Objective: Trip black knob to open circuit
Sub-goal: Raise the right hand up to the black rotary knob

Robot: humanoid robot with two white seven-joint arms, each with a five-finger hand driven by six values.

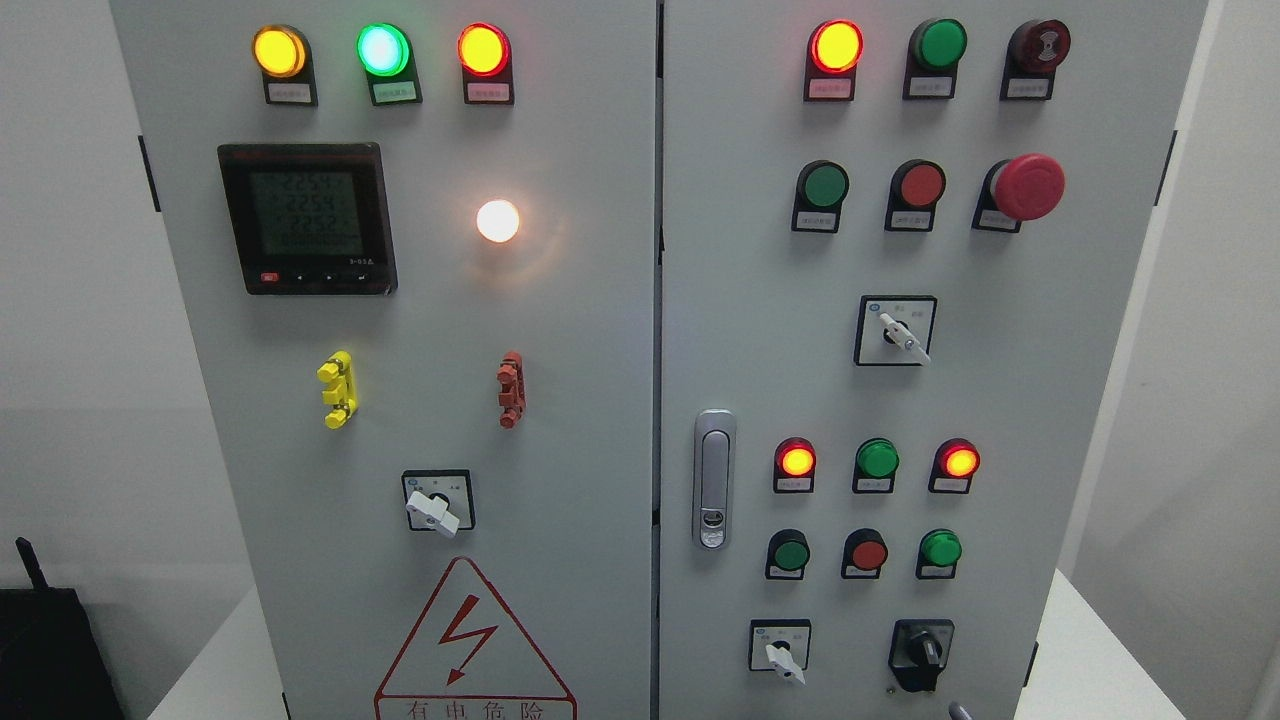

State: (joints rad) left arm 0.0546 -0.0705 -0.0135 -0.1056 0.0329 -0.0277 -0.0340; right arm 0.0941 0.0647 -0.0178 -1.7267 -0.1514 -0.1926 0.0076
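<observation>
The black rotary knob (921, 652) sits on a black plate at the lower right of the right cabinet door (1060, 400). Its grip bar stands roughly upright. A small grey tip (958, 712) pokes in at the bottom edge, just below and right of the knob and apart from it. It looks like part of my right hand, but too little shows to tell more. My left hand is out of view.
A white selector switch (783, 655) sits left of the knob, with another (903, 335) higher up and one (434, 510) on the left door. Lit lamps, push buttons, a red mushroom stop button (1026, 186), a door latch (713, 478) and a meter (306, 218) fill the panel.
</observation>
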